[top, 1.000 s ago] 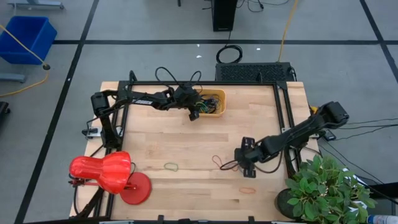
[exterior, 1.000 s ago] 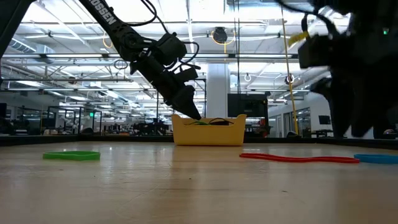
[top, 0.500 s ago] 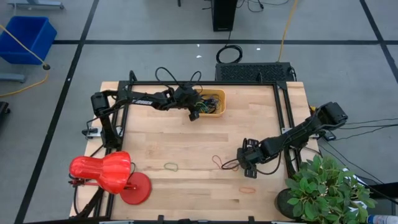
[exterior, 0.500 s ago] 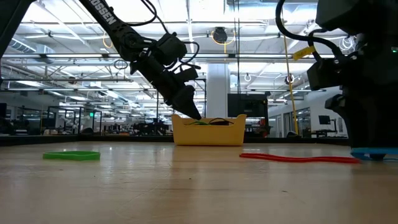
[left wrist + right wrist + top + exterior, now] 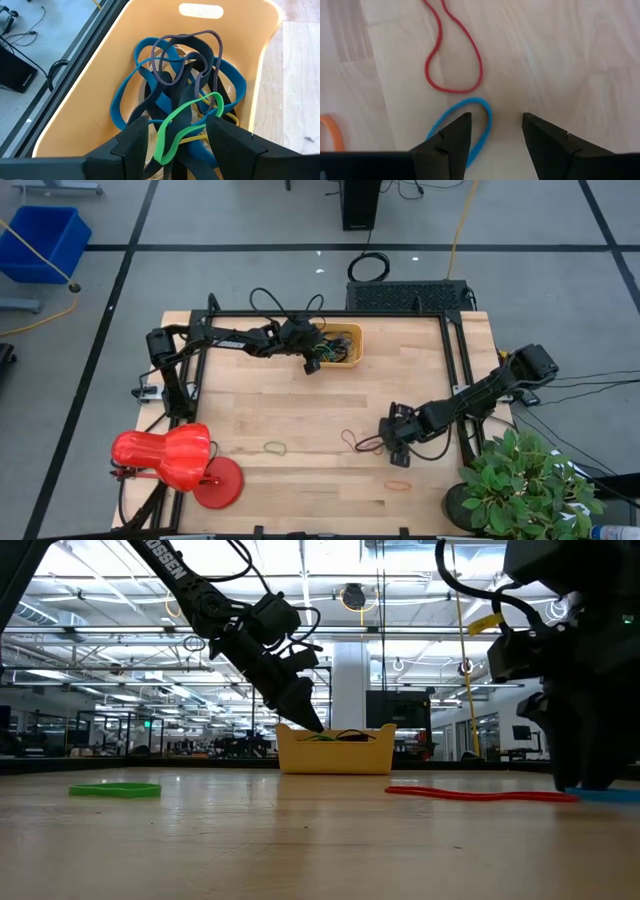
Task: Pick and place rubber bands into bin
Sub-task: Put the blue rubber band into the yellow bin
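Bin [image 5: 345,345] at far centre of surface [image 5: 300,395], several bands inside | left tool [image 5: 175,145] open, empty, over bin | right tool [image 5: 492,137] open, empty, above blue band [image 5: 465,122] beside red band [image 5: 452,55] | green band [image 5: 275,447] left near, orange band [image 5: 398,485] right near.

Right gripper [image 5: 388,442] has shifted slightly back toward the red band [image 5: 350,440] after drifting away half a second ago; in the low view it has dropped from blurred and raised to down at the table, jaws spread over the blue band [image 5: 465,125].
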